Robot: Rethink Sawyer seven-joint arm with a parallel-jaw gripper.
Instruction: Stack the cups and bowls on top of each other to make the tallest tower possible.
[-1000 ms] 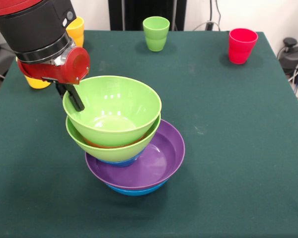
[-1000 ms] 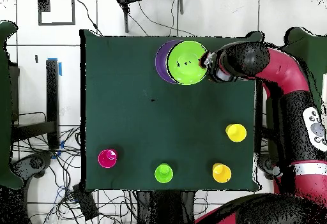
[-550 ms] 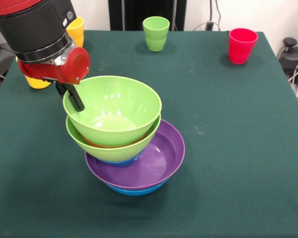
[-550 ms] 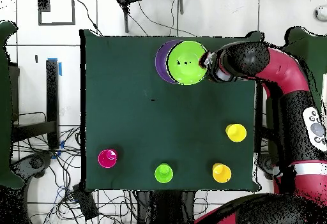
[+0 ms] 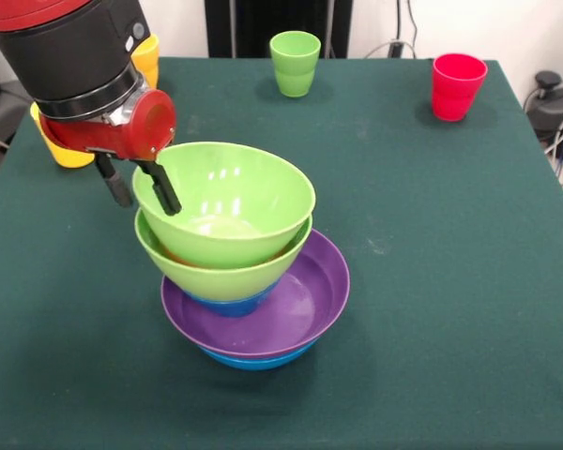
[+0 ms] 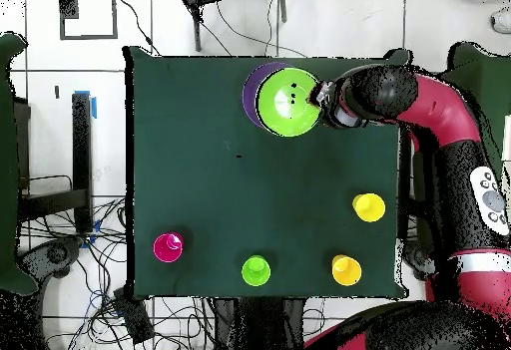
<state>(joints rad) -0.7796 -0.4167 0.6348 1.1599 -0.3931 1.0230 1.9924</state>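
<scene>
A: What has changed since a moment ago?
B: The top two light green bowls [image 5: 227, 202] have shifted right on the tower [image 5: 253, 272], and the gripper [image 5: 139, 187] with them.

A: How do things lie, biggest first?
B: The green table [image 5: 432, 281] carries the tower near its middle, a little left. The purple bowl [image 5: 300, 305] sits in the large blue bowl [image 5: 253, 361] at the bottom; the small blue bowl [image 5: 230, 304] peeks out under the green pair.

A: And the gripper?
B: It stands at the top bowl's left rim, fingers [image 5: 161, 187] apart, one inside the rim and one outside.

A: The cups?
B: Along the far edge: light green cup [image 5: 295, 62], red cup [image 5: 457, 85], two yellow cups [image 5: 66, 150] at the far left, partly behind the arm.
</scene>
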